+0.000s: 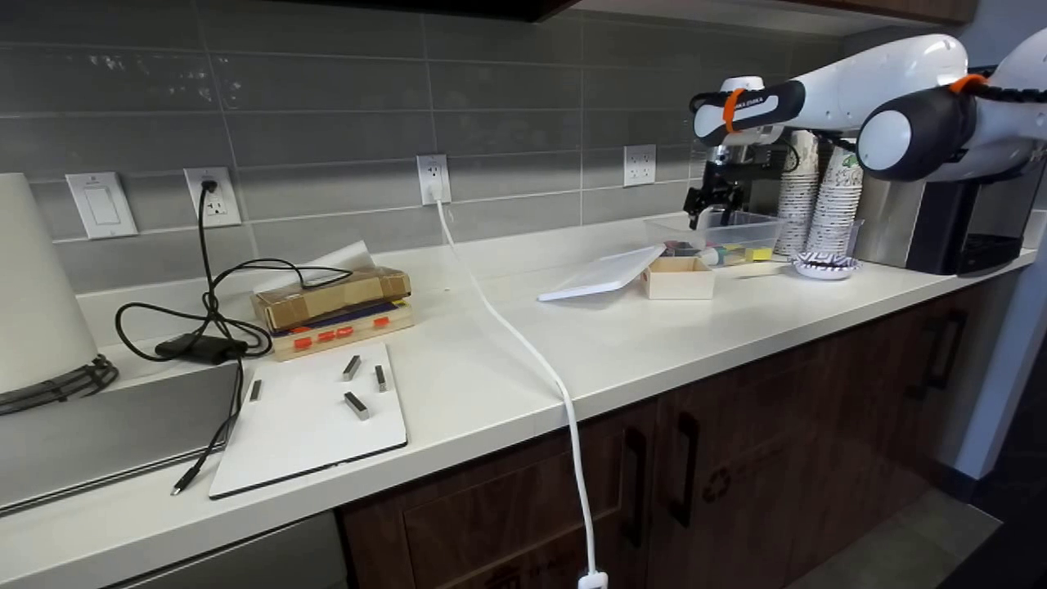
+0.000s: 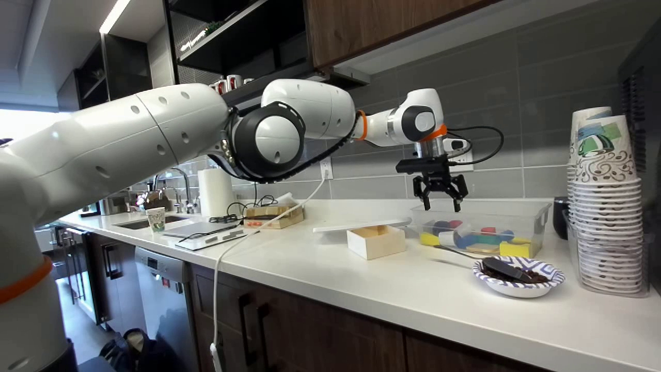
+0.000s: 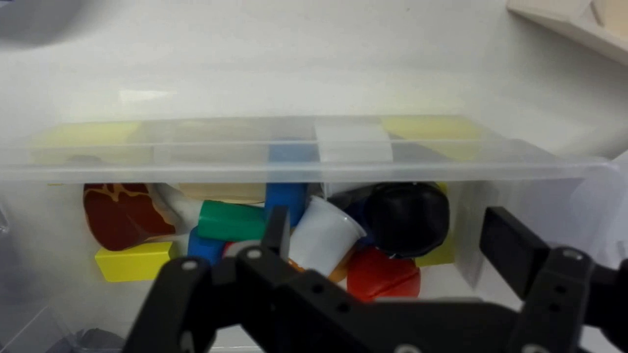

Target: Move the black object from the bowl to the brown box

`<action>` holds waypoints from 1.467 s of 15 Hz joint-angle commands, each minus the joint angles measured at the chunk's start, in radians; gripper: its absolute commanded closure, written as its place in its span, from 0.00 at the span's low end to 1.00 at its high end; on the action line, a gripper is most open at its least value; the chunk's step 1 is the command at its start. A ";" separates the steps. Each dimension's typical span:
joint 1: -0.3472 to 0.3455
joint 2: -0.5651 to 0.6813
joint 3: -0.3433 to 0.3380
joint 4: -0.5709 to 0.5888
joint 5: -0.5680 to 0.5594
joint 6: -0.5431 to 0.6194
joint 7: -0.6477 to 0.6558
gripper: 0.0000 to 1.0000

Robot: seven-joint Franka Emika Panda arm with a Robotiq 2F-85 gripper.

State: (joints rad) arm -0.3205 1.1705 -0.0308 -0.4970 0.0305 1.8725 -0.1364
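The black object [image 3: 407, 220] is a rounded, shiny black lump among toy items in a clear translucent plastic bin [image 3: 294, 173], which stands where the task names a bowl. The bin also shows in both exterior views [image 1: 757, 225] [image 2: 539, 219]. The brown box [image 2: 384, 247] is a small open light-tan box beside the bin, also in an exterior view [image 1: 680, 288] and at the wrist view's upper right corner [image 3: 564, 27]. My gripper [image 2: 442, 207] hangs above the bin, open and empty. In the wrist view its fingers [image 3: 387, 228] appear on either side of the black object, higher up.
A white lid [image 1: 605, 274] leans by the tan box. A patterned paper bowl [image 2: 521, 291] holds brown bits and a black utensil [image 2: 503, 268]. Stacked paper cups [image 2: 609, 227] stand by the bin. A white cable [image 1: 523, 339] crosses the counter. A red ball [image 3: 382, 274] lies by the black object.
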 commanded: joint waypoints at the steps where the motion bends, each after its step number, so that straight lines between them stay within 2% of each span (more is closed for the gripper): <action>1: -0.012 0.054 0.023 0.110 0.024 -0.070 -0.017 0.00; 6: -0.017 0.048 0.036 0.105 0.035 -0.147 -0.005 0.00; 17: -0.026 0.040 0.049 0.117 0.064 -0.412 0.046 0.00; 22: -0.028 0.043 0.049 0.124 0.073 -0.487 0.072 0.00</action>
State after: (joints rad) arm -0.3401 1.1703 0.0084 -0.4685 0.0713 1.4681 -0.0979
